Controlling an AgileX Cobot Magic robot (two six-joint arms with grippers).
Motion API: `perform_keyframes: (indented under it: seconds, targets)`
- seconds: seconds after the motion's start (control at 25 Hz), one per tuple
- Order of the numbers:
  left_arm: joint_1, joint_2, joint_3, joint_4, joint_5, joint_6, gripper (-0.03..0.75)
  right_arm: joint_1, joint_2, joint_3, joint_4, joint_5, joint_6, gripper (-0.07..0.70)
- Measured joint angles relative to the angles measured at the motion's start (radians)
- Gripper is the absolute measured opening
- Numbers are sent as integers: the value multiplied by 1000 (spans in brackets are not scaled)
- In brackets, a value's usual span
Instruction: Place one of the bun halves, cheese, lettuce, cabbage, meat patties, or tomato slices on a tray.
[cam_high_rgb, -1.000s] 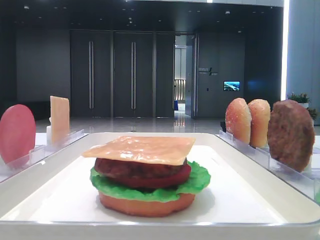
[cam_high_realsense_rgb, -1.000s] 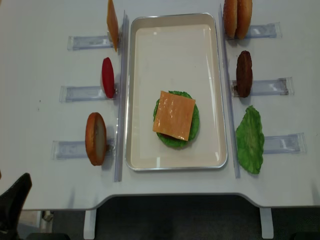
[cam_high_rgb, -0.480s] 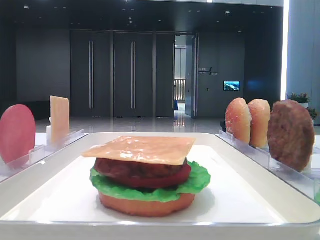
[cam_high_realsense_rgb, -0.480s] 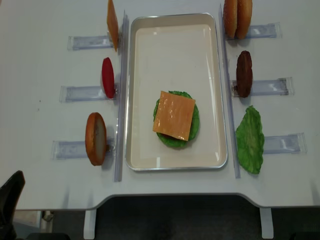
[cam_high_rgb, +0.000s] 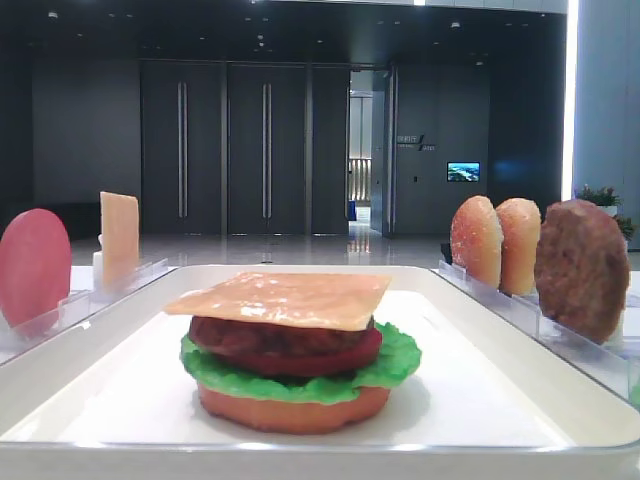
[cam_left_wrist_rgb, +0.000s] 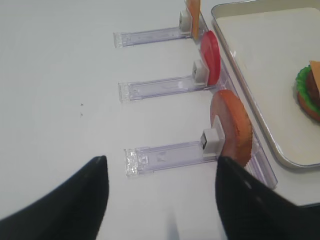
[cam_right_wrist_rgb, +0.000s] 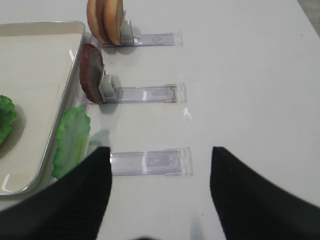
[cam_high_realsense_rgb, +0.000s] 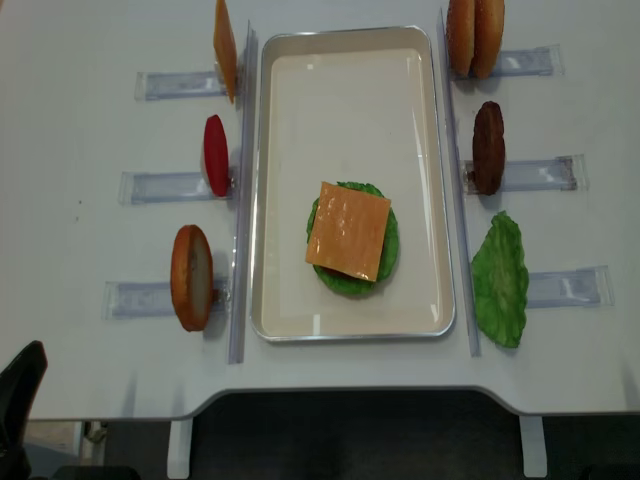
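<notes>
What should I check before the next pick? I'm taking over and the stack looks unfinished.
1. Stack sits inside the tray, cheese on top: ok.
2. Left gripper open and empty: ok.
3. Right gripper open and empty: ok.
4. Domed buns upright in their rack, nothing blocking them: ok.
5. Spare lettuce outside the tray, leaning at its rack: ok.
6. Stack straight enough for another layer: cannot tell; the cheese sits turned.
</notes>
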Motion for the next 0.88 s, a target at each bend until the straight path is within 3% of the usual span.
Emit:
perform_keyframes:
  seconds: [0.88]
  targets:
    - [0, 0, 0, -5, 0, 4, 513, 0, 0, 0, 1, 0, 0, 416]
